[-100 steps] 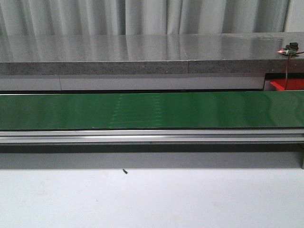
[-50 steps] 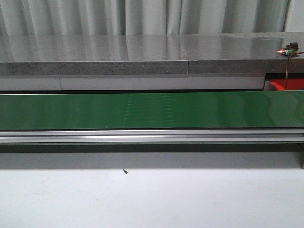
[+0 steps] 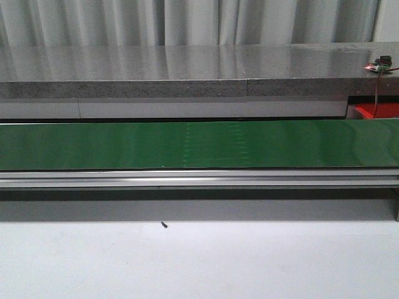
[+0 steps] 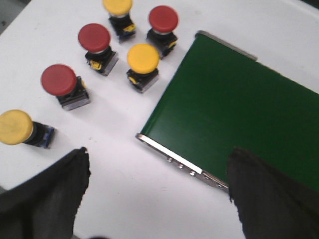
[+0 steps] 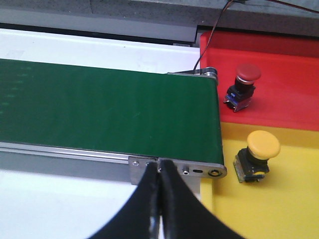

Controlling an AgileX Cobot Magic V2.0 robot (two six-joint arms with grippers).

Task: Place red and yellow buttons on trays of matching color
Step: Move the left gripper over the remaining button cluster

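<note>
Six unlabelled buttons (image 4: pixel 143 59) beside green belt (image 4: pixel 239 114), left gripper (image 4: pixel 157 191) spread

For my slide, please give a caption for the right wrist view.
Shut right gripper above green conveyor belt; red mushroom button on red tray, yellow button on yellow tray.

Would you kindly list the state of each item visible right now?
Left gripper: open, holding nothing.
Right gripper: shut, holding nothing.
Green conveyor belt: bare.
Red plastic tray: holds one red button.
Yellow plastic tray: holds one yellow button.
</note>
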